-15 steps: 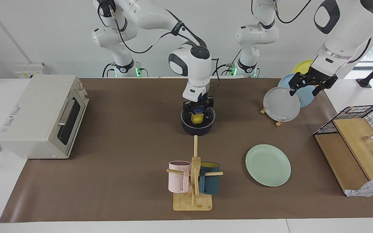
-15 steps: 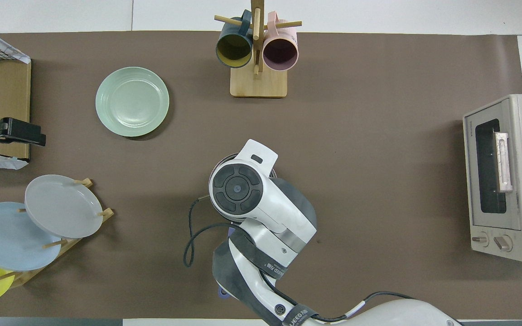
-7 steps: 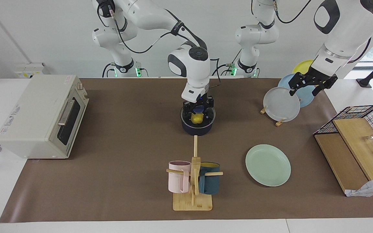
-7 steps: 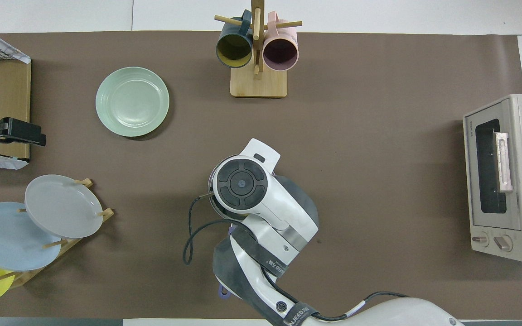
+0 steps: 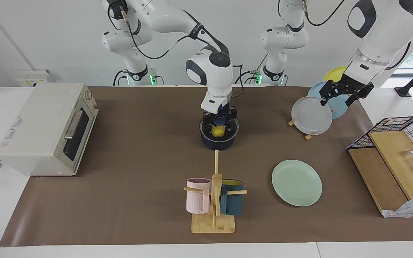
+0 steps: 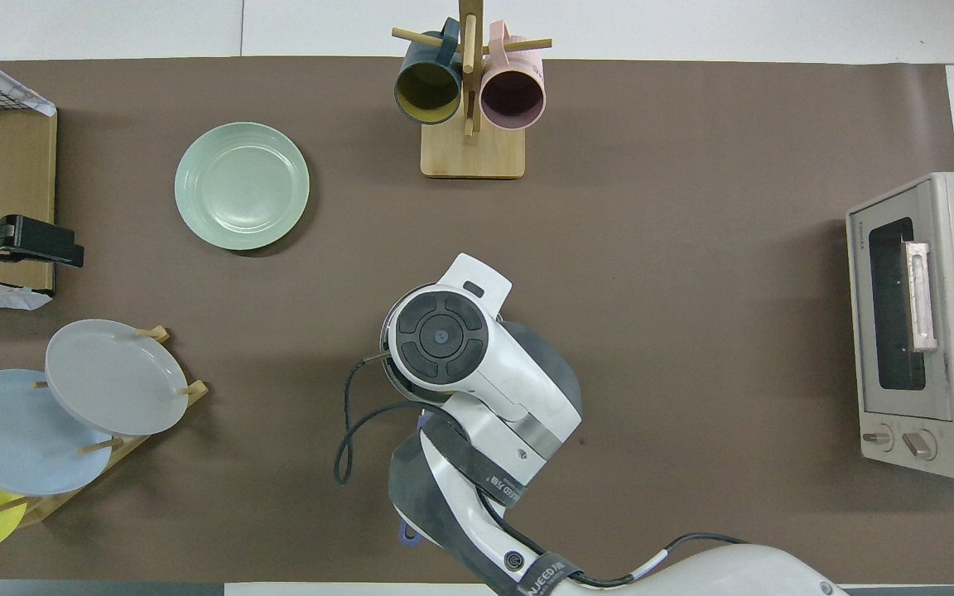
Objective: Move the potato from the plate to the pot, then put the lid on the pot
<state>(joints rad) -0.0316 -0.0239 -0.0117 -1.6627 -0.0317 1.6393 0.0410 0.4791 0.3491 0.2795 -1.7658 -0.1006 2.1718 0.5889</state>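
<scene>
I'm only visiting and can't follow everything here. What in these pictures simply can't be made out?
- Overhead view: the pot, lid and potato are hidden under the right arm.
- Facing view: whether the lid fully rests on the pot; the right gripper covers its knob.
- Overhead view: the left gripper is cut off by the edge.

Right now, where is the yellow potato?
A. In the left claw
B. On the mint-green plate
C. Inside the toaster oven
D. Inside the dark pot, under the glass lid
D: in the facing view the potato shows through the glass lid resting on the pot, with the right claw shut on the lid's knob, while the plate lies bare.
</scene>
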